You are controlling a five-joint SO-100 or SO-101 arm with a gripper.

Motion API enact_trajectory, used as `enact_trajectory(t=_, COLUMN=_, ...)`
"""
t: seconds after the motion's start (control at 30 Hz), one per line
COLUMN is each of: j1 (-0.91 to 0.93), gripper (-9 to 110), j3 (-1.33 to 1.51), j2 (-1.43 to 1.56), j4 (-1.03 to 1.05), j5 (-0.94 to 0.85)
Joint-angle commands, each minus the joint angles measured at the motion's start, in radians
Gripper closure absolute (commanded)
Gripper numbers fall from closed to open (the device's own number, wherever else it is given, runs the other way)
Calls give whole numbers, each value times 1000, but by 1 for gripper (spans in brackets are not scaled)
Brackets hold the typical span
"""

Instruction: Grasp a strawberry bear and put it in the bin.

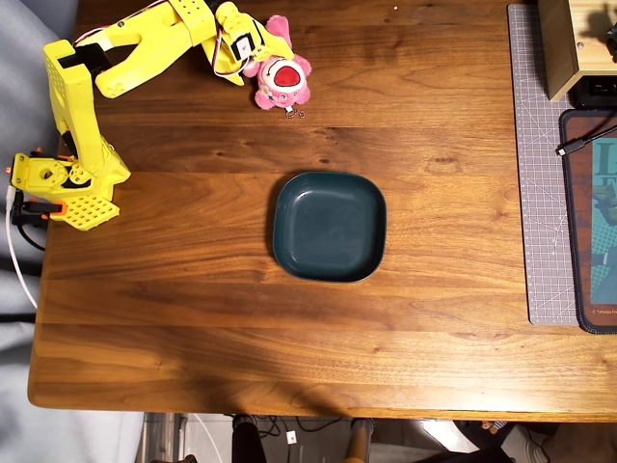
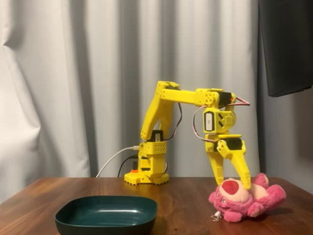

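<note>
The strawberry bear (image 1: 285,79) lies on its back near the table's far edge in the overhead view, red muzzle up. In the fixed view the bear (image 2: 247,199) rests on the table at the right. My yellow gripper (image 2: 233,183) hangs straight down over its head, open. One finger (image 2: 216,171) stands just left of the muzzle and the other finger (image 2: 241,171) comes down on the head's far side. From above, the gripper (image 1: 261,60) partly covers the bear's body. The dark teal bin (image 1: 329,227) sits mid-table with nothing in it, and it is the bin (image 2: 106,215) at the lower left of the fixed view.
The arm's base (image 1: 64,179) stands at the table's left edge with a white cable. A wooden box (image 1: 567,43), a grey cutting mat (image 1: 536,174) and a dark pad (image 1: 590,222) with a cable line the right side. Curtains (image 2: 58,88) hang behind the arm.
</note>
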Motion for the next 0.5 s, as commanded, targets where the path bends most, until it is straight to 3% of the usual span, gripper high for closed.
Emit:
enact_trajectory(t=0.0, j1=9, gripper=64, j3=-14, j2=9, j4=6, j5=8)
enact_trajectory(t=0.47, j1=25, gripper=64, j3=-106, j2=-81, j4=-17, j5=28)
